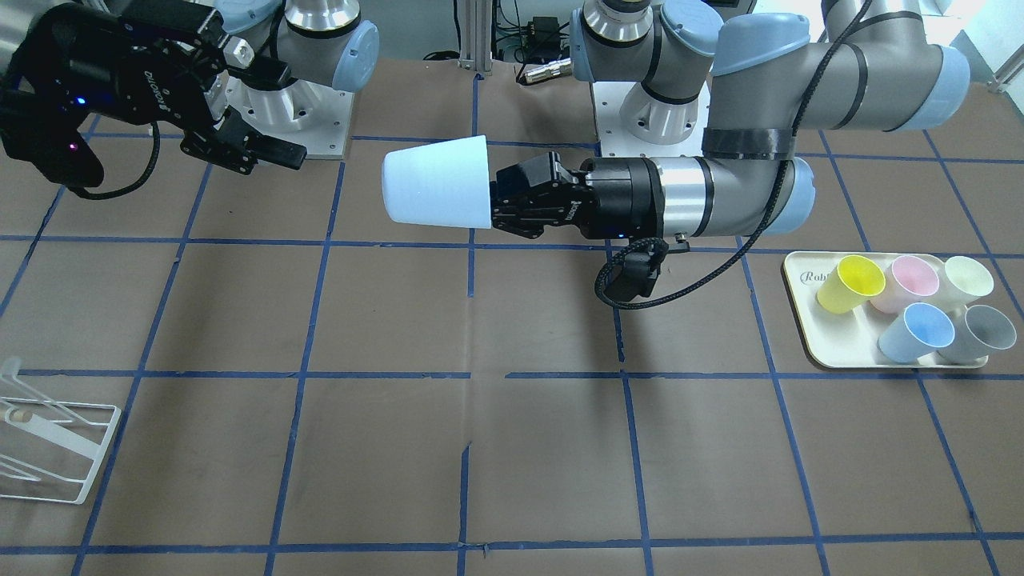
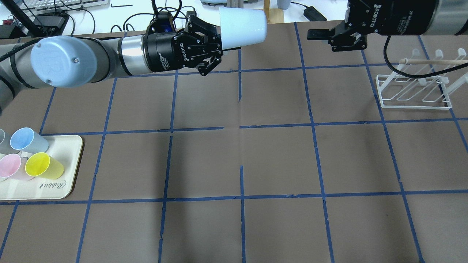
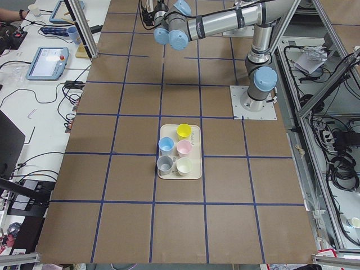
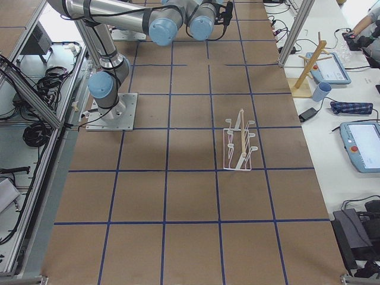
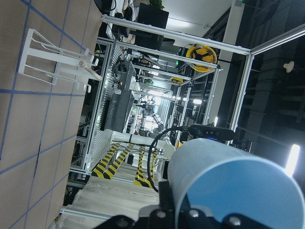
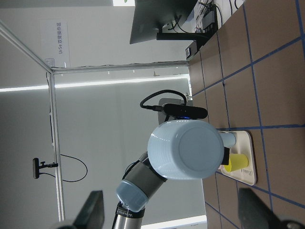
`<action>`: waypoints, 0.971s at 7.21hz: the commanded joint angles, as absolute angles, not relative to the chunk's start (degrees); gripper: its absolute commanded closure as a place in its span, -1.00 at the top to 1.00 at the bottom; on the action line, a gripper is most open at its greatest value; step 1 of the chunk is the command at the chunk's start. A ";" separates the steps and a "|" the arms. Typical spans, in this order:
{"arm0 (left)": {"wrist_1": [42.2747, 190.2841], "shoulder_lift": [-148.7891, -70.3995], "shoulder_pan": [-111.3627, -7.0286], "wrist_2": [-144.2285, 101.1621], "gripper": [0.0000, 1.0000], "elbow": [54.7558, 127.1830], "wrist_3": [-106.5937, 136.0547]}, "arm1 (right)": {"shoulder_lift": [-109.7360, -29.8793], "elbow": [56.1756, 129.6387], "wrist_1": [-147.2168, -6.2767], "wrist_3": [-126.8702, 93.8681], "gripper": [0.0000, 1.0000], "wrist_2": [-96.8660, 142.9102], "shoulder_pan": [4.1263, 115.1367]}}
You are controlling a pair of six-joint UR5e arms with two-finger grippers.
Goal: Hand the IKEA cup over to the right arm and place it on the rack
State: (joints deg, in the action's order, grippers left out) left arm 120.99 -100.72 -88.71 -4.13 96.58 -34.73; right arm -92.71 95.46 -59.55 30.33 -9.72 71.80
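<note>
My left gripper [image 1: 492,196] is shut on the rim end of the pale light-blue IKEA cup [image 1: 436,182] and holds it sideways, high above the table, base pointing at my right arm. The cup [image 2: 241,27] and left gripper [image 2: 219,40] show at the top centre of the overhead view. My right gripper [image 1: 280,112] is open and empty, a gap away from the cup's base. In the right wrist view the cup's base [image 6: 186,149] sits between the spread fingers [image 6: 93,210]. The white wire rack [image 2: 416,87] stands on the table below the right arm.
A cream tray [image 1: 848,348] on the left arm's side holds a second light-blue cup [image 1: 916,332], a yellow cup [image 1: 850,284], and pink, cream and grey cups. The rack [image 1: 48,448] is near the table's edge. Blue tape lines grid the brown table.
</note>
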 commanded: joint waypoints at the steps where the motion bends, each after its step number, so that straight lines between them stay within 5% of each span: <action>1: 121.47 -100.28 -91.40 -9.12 -1.00 96.59 -34.80 | -91.41 95.98 -59.68 29.80 1.00 -6.96 71.81; 7: 120.59 -101.69 -92.20 -13.62 -1.00 95.62 -35.24 | -89.48 95.01 -61.51 27.86 1.00 -5.01 73.99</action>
